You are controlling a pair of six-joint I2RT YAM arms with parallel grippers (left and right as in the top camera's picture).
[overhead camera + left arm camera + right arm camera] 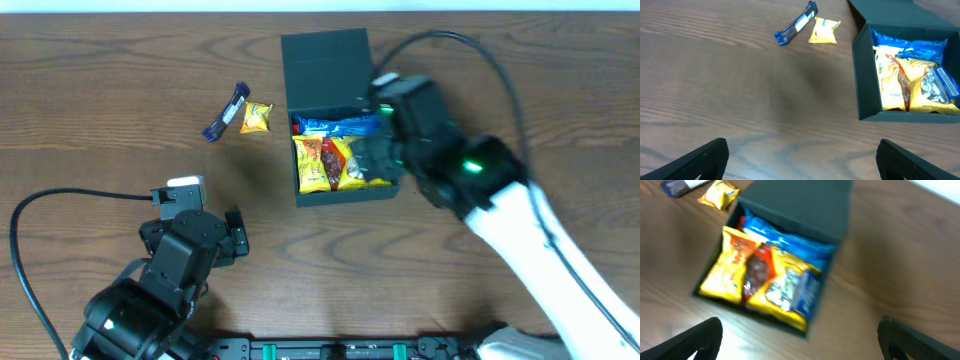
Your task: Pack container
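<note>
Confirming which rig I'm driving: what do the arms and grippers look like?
Left arm: black blocky housing, green light, black cable looping left. Right arm: black wrist, green light, white forearm cover, black cable trailing. Left gripper and right gripper: black fingers.

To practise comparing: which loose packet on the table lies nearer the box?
The small yellow packet; the blue bar wrapper lies beyond it, farther from the container.

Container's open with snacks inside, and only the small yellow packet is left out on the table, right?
Not quite: two things are left out, the small yellow packet and a dark blue bar beside it, as the overhead view shows. The container is open with snacks inside.
</note>
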